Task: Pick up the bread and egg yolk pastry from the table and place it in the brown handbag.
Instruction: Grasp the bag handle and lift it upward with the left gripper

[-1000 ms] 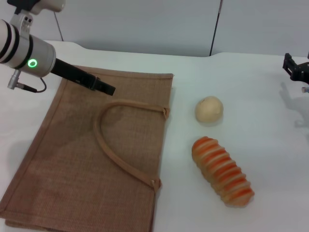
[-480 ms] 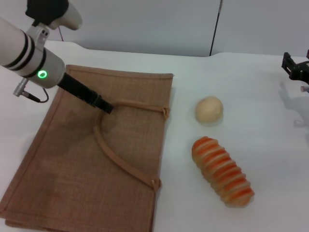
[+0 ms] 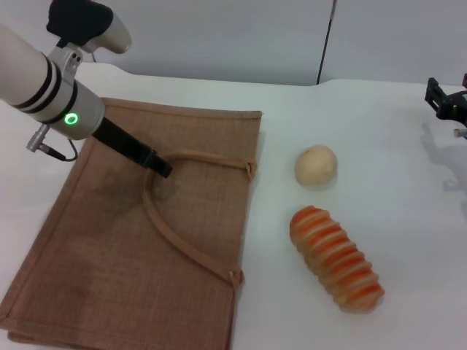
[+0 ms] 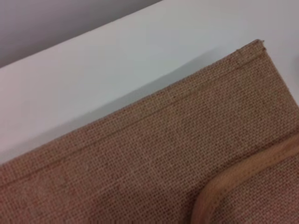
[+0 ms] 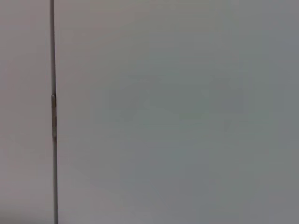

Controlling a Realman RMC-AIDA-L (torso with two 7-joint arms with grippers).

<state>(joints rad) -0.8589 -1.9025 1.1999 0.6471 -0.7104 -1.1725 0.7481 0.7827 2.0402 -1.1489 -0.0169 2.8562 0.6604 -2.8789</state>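
Head view: my left gripper rests its tip at the looped handle of the flat tan-brown jute handbag; I cannot tell its grip. The pale round egg yolk pastry and orange-striped ridged bread lie beside it on the white table. My right gripper sits parked far right, its state unclear. Left wrist view: bag corner, part of the handle, white table and wall beyond.

No readable text or labels anywhere.

Left arm comes in from about 10 o'clock, white forearm with a green light lit on the wrist, and the left gripper angles down toward 4 o'clock, dark tip low. The right gripper sits parked out at 3 o'clock, barely in view.
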